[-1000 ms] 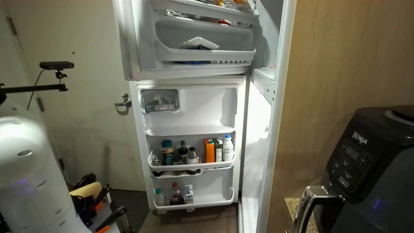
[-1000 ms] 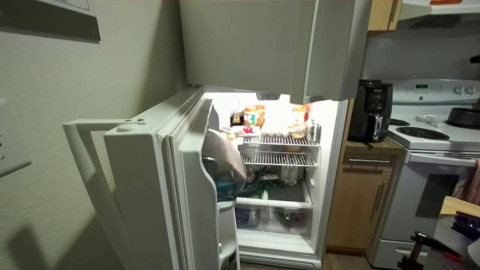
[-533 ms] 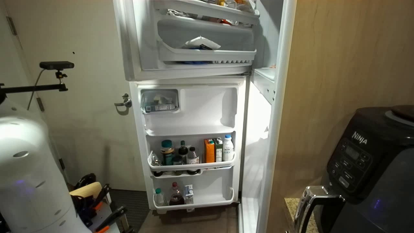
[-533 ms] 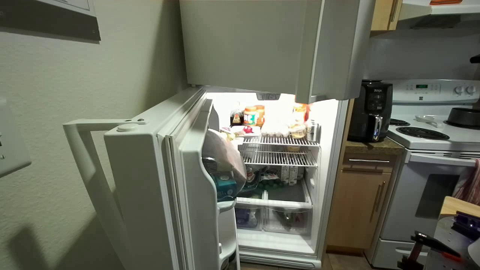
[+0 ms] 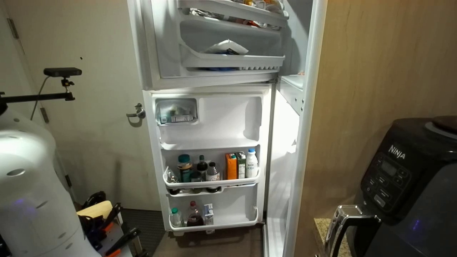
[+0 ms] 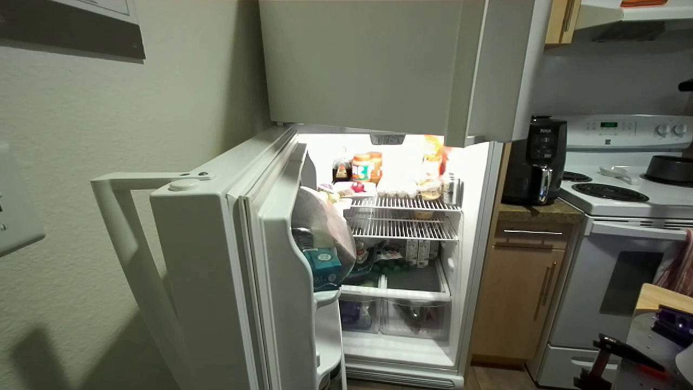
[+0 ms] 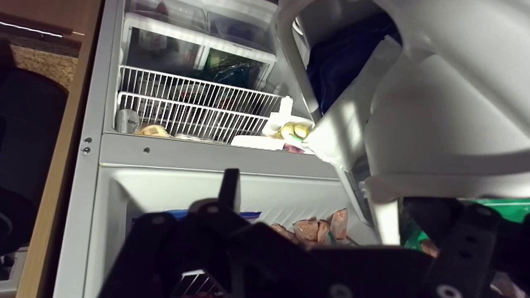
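The freezer door point(image 6: 363, 67) is swung nearer the refrigerator cabinet point(image 6: 479, 260), access inside narrowed; the jaws are spread.

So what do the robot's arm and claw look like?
The arm is white, smooth and rounded, with little oval dimples. The claw is black, made of jointed bars with small round bolts. It's too dark there to tell if there's any writing.

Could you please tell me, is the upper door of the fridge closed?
No, the upper door stands open, since its inner shelves can be seen in an exterior view.
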Tool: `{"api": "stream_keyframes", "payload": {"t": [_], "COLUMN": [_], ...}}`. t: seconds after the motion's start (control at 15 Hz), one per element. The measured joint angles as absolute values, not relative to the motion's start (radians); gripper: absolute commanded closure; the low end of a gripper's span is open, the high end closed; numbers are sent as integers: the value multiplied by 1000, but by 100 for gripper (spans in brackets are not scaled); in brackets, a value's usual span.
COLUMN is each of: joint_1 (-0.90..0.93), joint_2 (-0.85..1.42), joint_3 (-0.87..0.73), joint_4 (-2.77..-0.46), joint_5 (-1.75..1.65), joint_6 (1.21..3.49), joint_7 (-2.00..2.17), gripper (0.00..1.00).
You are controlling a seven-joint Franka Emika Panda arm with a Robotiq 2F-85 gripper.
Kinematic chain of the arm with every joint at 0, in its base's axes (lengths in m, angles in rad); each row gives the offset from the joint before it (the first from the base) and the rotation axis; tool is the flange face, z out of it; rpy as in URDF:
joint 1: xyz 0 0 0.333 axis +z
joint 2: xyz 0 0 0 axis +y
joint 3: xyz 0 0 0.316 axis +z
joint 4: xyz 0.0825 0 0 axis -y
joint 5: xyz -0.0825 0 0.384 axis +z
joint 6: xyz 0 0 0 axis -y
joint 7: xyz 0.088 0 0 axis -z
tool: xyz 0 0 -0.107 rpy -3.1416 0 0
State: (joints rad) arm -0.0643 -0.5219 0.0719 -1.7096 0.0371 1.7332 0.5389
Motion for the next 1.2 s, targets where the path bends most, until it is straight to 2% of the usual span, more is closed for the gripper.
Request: {"api": "stream_keyframes", "payload": {"t": [1.2], "joint_1": [-101], "joint_2": [-477], "joint_3": [23], "joint_4": [-1693], "joint_5": [38], "joint_6": [1739], "joint_7": [575], "gripper": [0]}}
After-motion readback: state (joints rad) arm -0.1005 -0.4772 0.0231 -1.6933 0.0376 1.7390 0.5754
